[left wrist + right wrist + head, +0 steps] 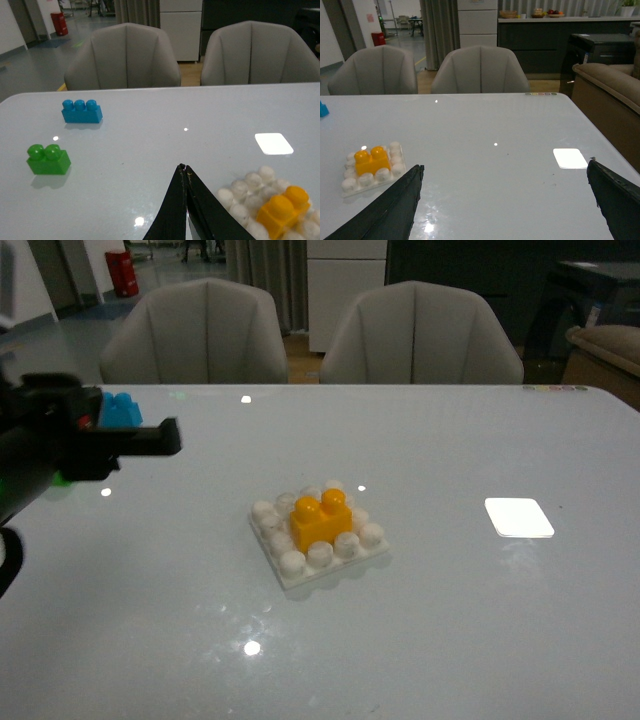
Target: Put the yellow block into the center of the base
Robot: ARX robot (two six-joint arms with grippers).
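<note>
The yellow block (321, 520) sits on the middle studs of the white studded base (300, 568) at the table's centre. It also shows in the left wrist view (283, 211) on the base (240, 191), and in the right wrist view (371, 160) on the base (355, 184). My left gripper (183, 168) is shut and empty, above the table to the left of the base. In the front view the left arm (70, 440) is at the far left. My right gripper (505, 171) is open and empty, well right of the base.
A blue three-stud brick (81, 111) and a green two-stud brick (48, 159) lie on the table's left side; the blue one shows behind my arm (121, 410). A bright white patch (518, 517) lies at the right. Two grey chairs (195, 335) stand behind the table.
</note>
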